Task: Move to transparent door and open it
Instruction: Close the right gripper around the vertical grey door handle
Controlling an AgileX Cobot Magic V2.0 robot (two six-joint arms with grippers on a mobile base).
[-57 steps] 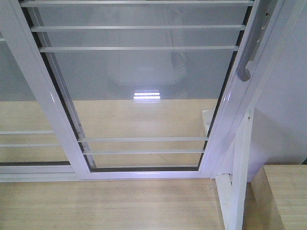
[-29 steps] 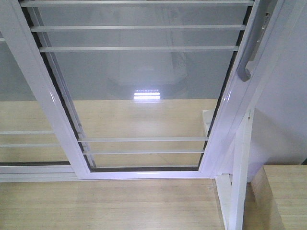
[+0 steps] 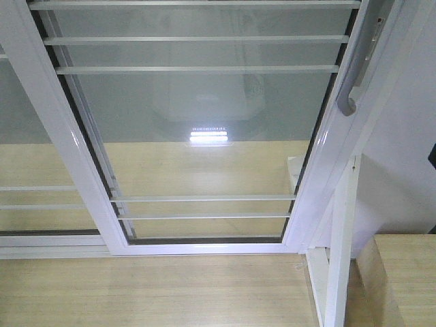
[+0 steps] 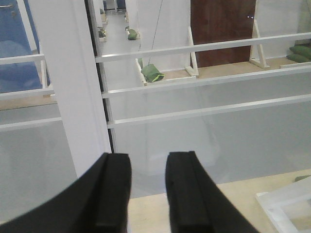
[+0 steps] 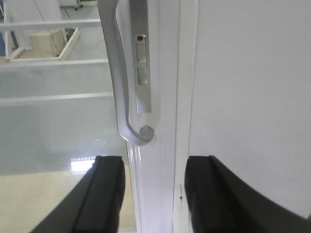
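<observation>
The right hand [image 5: 154,194] has its fingers spread wide; the left hand [image 4: 148,194] has them only narrowly parted.

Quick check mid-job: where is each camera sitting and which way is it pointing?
Front: up on the robot, tilted down at the door, with its handle upper right; no arm clearly shows.
Left wrist: behind the open left gripper, facing a white post and barred glass.
Right wrist: behind the open right gripper, facing the handle and lock plate.
Shared: front and right wrist both show the handle.
</observation>
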